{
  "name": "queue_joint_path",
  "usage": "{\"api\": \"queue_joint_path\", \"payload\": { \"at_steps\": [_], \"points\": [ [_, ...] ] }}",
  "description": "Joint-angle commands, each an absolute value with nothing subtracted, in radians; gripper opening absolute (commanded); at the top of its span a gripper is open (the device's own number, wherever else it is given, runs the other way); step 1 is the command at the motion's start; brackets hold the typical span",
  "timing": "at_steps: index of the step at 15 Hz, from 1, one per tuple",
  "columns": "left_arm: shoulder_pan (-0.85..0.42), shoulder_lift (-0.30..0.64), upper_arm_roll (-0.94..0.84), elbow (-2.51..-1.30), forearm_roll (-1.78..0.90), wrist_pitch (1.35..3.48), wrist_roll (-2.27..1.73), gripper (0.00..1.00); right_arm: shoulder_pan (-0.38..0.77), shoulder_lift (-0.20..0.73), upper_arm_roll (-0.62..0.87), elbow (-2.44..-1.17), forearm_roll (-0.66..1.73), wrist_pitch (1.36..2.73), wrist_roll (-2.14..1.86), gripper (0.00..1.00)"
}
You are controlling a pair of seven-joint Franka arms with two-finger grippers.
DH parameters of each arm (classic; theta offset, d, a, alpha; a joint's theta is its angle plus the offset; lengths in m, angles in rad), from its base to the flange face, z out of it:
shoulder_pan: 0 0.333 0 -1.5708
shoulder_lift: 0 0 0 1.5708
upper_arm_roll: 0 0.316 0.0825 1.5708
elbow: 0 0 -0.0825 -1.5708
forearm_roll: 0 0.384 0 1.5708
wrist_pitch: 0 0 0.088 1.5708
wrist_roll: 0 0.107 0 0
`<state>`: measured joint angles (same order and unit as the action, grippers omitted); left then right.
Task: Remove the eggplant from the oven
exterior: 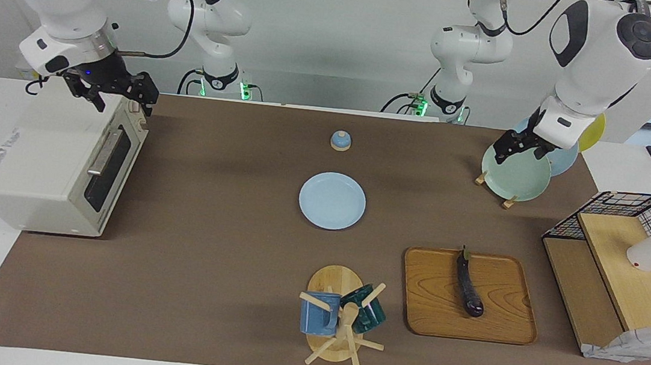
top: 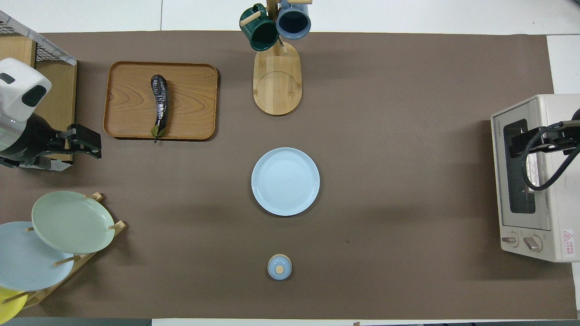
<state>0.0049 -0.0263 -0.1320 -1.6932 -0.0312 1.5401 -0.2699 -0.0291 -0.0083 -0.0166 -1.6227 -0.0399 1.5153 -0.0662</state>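
Observation:
The eggplant (exterior: 468, 288) is slim, glossy and dark purple. It lies on a wooden tray (exterior: 504, 322), stem end toward the robots, and also shows in the overhead view (top: 158, 104). The cream oven (exterior: 48, 171) stands at the right arm's end of the table with its dark glass door shut; it also shows in the overhead view (top: 543, 113). My right gripper (exterior: 121, 102) hangs open and empty over the oven's top edge above the door (top: 516, 145). My left gripper (exterior: 517, 151) is raised, open and empty, between the wooden shelf and the plate rack, apart from the eggplant (top: 93, 142).
A light blue plate (exterior: 332, 201) lies mid-table, with a small blue lid (exterior: 340, 140) nearer the robots. A mug tree (exterior: 341, 317) stands beside the tray. A plate rack (exterior: 514, 169) and a wooden shelf with a wire basket (exterior: 625, 268) stand at the left arm's end.

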Motion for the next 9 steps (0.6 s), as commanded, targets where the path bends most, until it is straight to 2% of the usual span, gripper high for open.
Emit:
{"api": "queue_joint_path", "payload": {
  "at_steps": [1,5,9],
  "points": [
    [0.038,-0.054,-0.140,-1.674,-0.109,1.458,-0.262,1.00,-0.037,-0.023,-0.014,-1.631,-0.009,1.502,-0.055,1.00],
    [0.029,-0.041,-0.133,-1.609,-0.094,1.395,-0.268,1.00,-0.037,-0.023,-0.014,-1.631,-0.009,1.502,-0.057,1.00],
    [0.035,-0.041,-0.147,-1.605,-0.048,1.410,-0.264,1.00,-0.037,-0.023,-0.014,-1.631,-0.009,1.502,-0.057,1.00]
  ]
}}
